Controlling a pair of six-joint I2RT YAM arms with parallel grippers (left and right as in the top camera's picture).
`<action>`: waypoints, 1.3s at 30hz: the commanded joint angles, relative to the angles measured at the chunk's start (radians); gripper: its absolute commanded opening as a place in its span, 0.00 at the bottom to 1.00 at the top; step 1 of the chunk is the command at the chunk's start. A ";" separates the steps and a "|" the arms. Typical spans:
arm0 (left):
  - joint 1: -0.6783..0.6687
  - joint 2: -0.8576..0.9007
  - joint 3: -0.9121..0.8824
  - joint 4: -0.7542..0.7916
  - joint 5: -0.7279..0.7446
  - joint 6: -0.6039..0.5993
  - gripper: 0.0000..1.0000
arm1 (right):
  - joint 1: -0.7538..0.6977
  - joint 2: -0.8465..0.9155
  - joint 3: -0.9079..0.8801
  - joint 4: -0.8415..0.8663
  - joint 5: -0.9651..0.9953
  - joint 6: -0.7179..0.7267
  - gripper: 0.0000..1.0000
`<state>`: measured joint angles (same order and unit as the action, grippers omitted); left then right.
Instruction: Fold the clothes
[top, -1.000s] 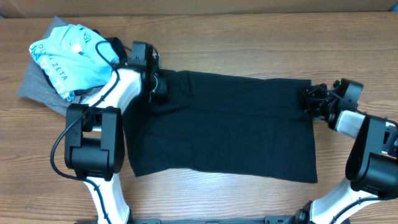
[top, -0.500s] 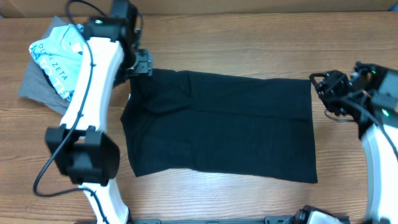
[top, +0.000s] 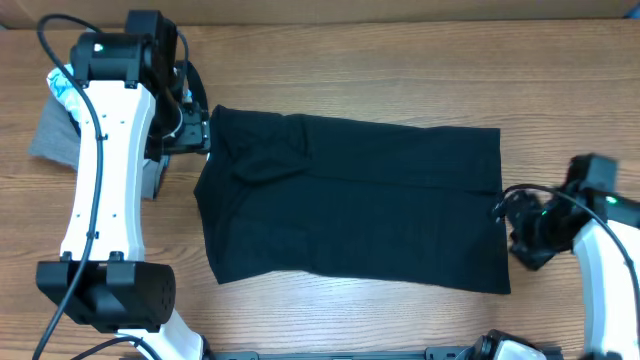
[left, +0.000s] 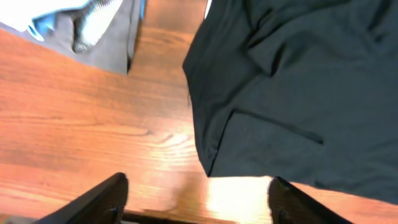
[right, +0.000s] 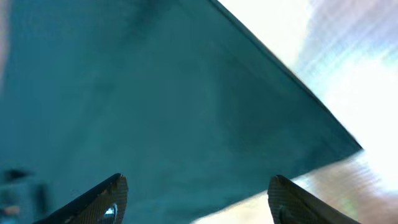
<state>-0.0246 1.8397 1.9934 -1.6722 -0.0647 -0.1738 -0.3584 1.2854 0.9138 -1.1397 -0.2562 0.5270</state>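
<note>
1. Black T-shirt: lies flat at the middle of the wooden table, spread as a wide rectangle and creased at the end nearest the left arm.
2. Grey garment: sits at the table's edge beyond that end, apart from the black T-shirt and partly hidden by the left arm.
3. Light blue tee: bunched against the grey garment, mostly hidden.
4. Left gripper: just beside the black T-shirt's far corner. Its fingers are wide apart and hold nothing.
5. Right gripper: just beside the opposite end, near the front corner. Its fingers are spread above the cloth and empty.
</note>
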 joint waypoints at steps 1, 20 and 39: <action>0.000 -0.002 -0.074 -0.011 -0.006 0.001 0.77 | -0.002 0.097 -0.131 0.020 0.036 0.004 0.74; 0.132 -0.108 -0.392 0.053 0.053 -0.018 0.81 | -0.004 0.251 -0.307 0.210 0.020 0.121 0.34; 0.114 -0.180 -1.018 0.404 0.378 0.016 0.84 | -0.004 0.250 -0.266 0.193 0.015 0.021 0.04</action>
<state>0.0929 1.6695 1.0256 -1.2911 0.2512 -0.1764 -0.3630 1.5158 0.6415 -0.9821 -0.2882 0.5678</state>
